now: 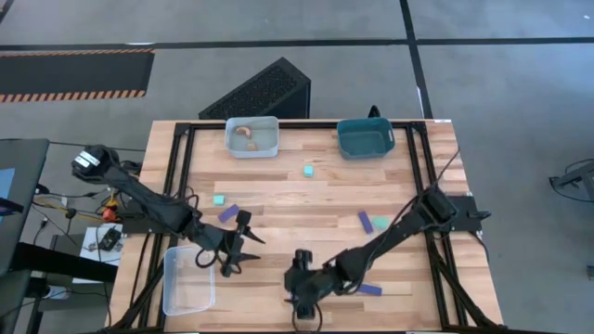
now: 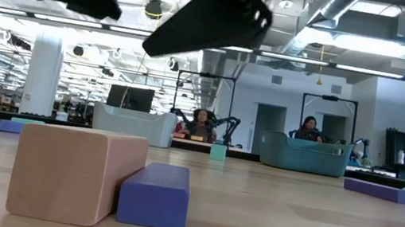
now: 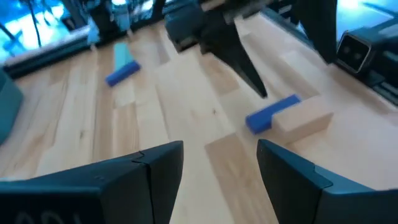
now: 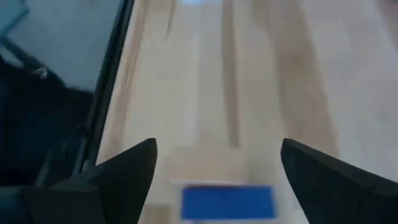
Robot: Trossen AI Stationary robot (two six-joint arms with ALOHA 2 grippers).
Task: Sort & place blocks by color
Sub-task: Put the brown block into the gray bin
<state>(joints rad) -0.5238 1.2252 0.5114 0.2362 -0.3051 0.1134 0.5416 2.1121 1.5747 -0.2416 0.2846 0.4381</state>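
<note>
Sorting is barely begun: only tan pieces lie in the far clear bin, while blue bars and cyan cubes dot the surface. The right claw gapes over a tan block touching a blue one; the left claw hovers nearby, parted, empty.

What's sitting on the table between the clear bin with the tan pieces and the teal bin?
Nothing sits directly between the clear bin and the teal bin; the high view shows bare wood. A small cyan cube lies just nearer the arms.
</note>
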